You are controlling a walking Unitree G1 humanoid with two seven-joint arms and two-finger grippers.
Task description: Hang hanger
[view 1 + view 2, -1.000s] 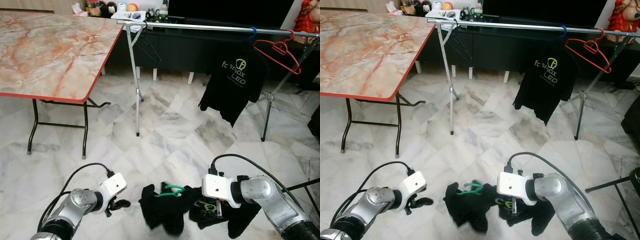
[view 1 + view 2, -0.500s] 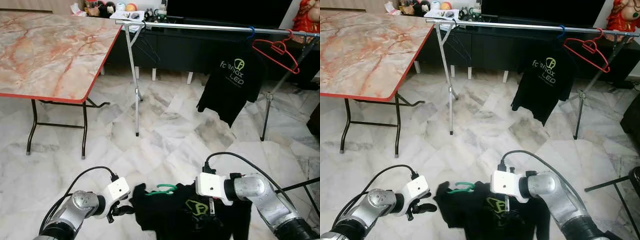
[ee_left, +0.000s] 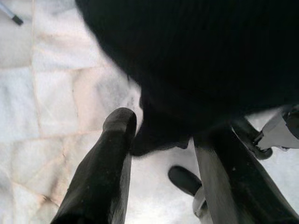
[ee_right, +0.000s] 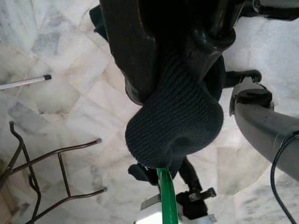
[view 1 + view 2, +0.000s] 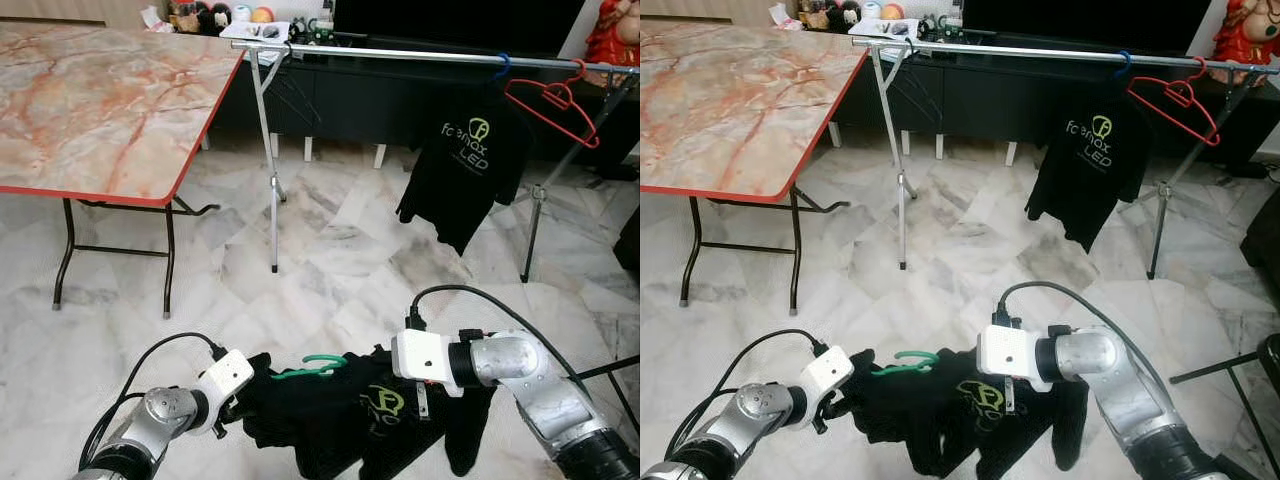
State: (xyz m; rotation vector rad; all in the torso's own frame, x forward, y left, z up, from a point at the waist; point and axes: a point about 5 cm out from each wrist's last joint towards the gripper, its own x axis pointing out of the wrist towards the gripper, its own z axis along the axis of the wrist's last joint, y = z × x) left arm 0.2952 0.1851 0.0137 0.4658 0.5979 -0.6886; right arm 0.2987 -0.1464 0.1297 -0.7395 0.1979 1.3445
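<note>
The green hanger (image 5: 312, 366), lying crosswise well below the rail (image 5: 420, 55), is carried in a black shirt (image 5: 350, 410) clamped by the right gripper (image 4: 180, 70), while the left gripper (image 3: 161, 149) is spread at the shirt's far end.

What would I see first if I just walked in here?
Probably the black T-shirt on a green hanger, held up low above the marble floor between the left gripper and the right gripper. Behind it, a clothes rail carries another black T-shirt and an empty red hanger.
</note>
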